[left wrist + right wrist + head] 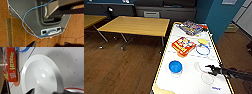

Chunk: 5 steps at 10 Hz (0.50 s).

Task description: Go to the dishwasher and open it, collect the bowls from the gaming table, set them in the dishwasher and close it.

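Now right end effector [211,69] outstretched, hovering over white bowl [41,74]

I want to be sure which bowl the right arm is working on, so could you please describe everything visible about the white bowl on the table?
The white bowl is round, shallow and glossy, apparently glazed ceramic, with a wide flat rim and light glinting off its inside. It looks empty and sits upright on the speckled white top of the gaming table, near its right edge. The right gripper hangs at its edge; contact cannot be judged. The orange game box lies beside it, a red ring close by, and the blue bowl apart.
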### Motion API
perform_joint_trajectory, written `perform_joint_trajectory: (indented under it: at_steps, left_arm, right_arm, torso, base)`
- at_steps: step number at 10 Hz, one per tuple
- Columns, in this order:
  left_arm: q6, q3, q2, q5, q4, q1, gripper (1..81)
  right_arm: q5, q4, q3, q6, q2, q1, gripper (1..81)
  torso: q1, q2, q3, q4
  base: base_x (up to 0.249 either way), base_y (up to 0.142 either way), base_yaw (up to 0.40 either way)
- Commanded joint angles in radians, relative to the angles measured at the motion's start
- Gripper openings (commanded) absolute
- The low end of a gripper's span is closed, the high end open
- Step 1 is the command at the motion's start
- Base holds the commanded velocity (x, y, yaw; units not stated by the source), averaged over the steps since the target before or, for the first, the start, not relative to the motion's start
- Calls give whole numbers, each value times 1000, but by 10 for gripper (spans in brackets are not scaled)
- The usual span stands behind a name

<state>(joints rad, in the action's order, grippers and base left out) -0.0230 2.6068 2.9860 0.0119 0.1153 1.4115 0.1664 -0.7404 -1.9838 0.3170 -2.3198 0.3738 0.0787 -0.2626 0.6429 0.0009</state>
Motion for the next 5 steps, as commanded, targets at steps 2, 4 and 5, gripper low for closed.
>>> perform_joint_trajectory:
  at_steps: [2,4,5]
  left_arm:
    - [2,-2,-4,-78,-11,2,811]
    - [2,-2,-2,-76,-11,4,811]
    - [2,-2,-2,-76,-11,4,811]
  right_arm:
    - [21,-23,-21,27,6,-105,811]
    - [-25,-25,-18,28,1,-74,10]
    - [-25,-33,-10,36,9,-74,10]
  torso:
    - [0,0,0,0]
    - [0,0,0,0]
    - [0,0,0,0]
  base:
    - [0,0,0]
    - [0,0,0]
    - [0,0,0]
